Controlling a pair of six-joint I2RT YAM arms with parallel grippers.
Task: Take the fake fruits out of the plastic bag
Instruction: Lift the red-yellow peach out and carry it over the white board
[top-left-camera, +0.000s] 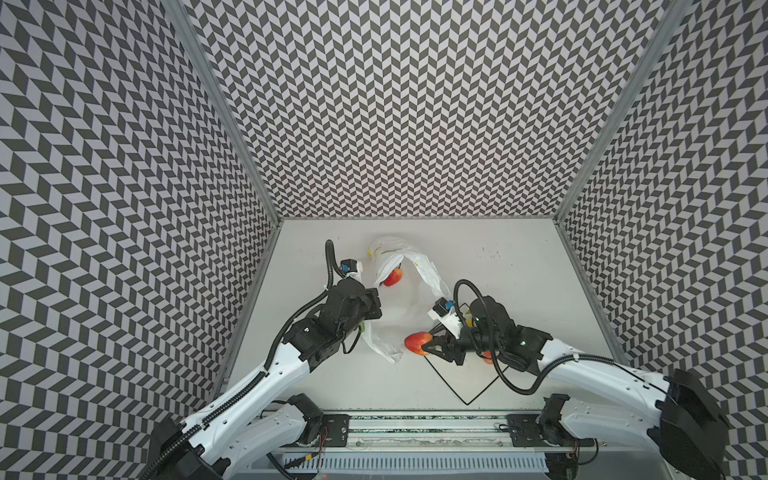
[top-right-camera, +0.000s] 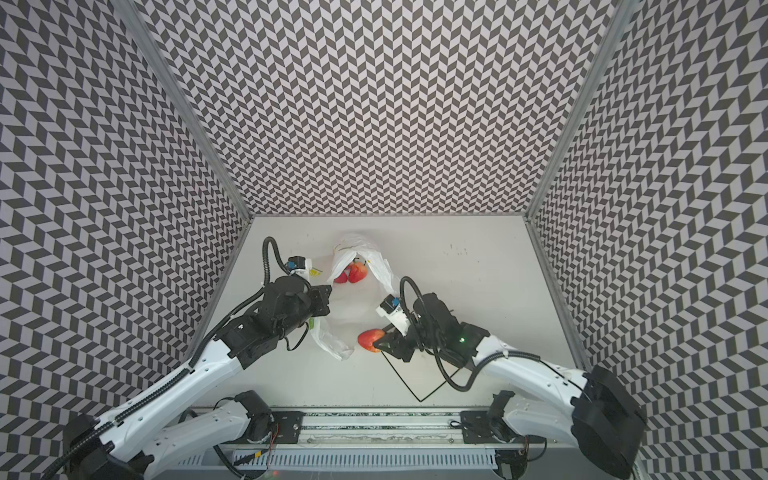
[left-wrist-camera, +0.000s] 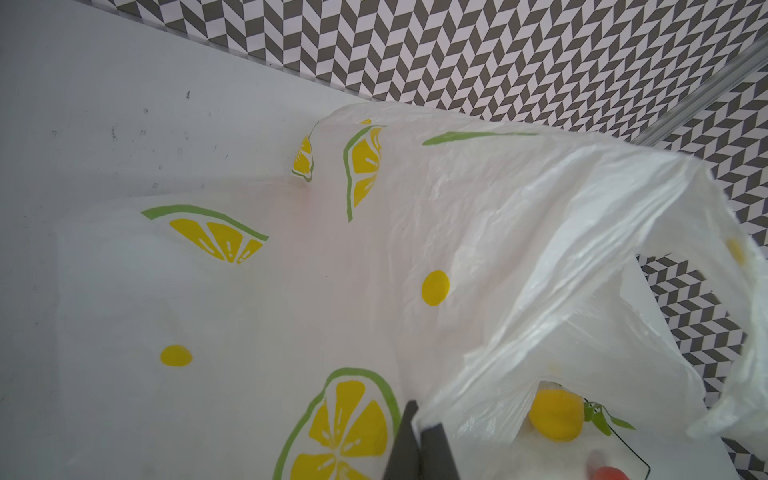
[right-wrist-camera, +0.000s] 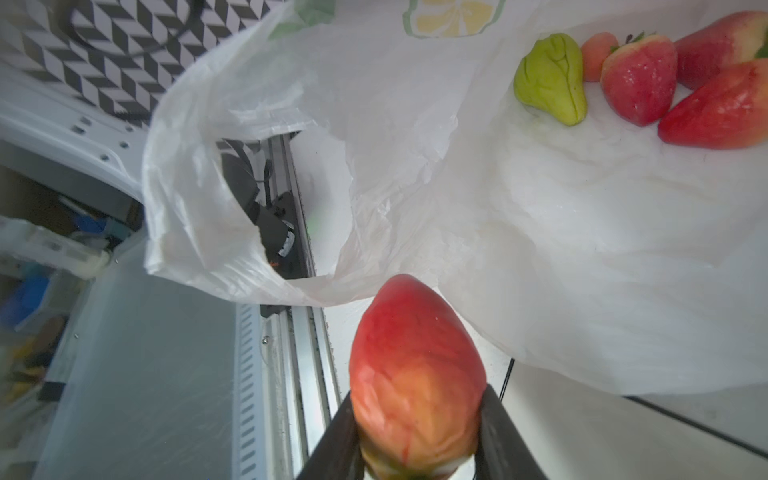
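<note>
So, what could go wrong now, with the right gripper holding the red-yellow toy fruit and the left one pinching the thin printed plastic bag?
The glossy red-yellow toy fruit is held by one end only in the right gripper; it may slip and roll.
The left gripper pinches just a fold of the thin lemon-printed plastic bag; the film might slip or tear, and the mouth could drop over the green toy pear and red toy strawberry inside.
</note>
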